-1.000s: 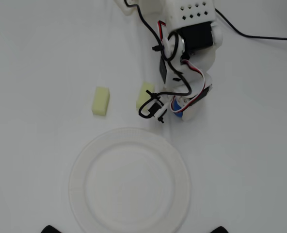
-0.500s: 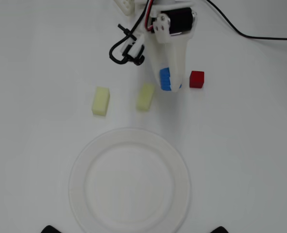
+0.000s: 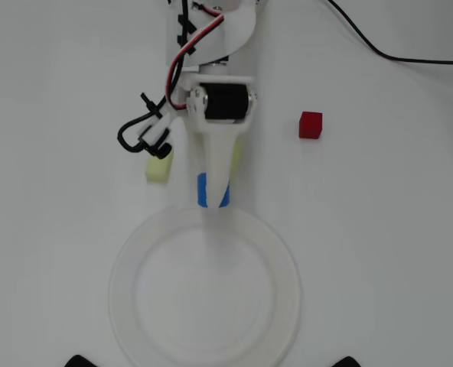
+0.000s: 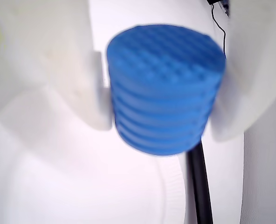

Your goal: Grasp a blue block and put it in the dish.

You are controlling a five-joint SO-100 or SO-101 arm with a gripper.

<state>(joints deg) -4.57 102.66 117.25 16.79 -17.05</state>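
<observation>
The blue block (image 4: 165, 88), a ridged short cylinder, sits clamped between my two white fingers (image 4: 72, 65) in the wrist view. In the overhead view it (image 3: 203, 191) shows as blue edges on either side of my white gripper (image 3: 213, 195), just at the far rim of the dish (image 3: 127, 260). The gripper is shut on the block and holds it over the plate's upper edge. The dish is a large round white plate filling the lower middle of the overhead view; its ribbed rim (image 4: 173, 186) shows below the block in the wrist view.
A red cube (image 3: 311, 125) lies to the right of the arm. A pale yellow block (image 3: 159, 167) lies left of the gripper, another (image 3: 237, 153) partly hidden beside it. A black cable (image 3: 379, 50) runs at the upper right.
</observation>
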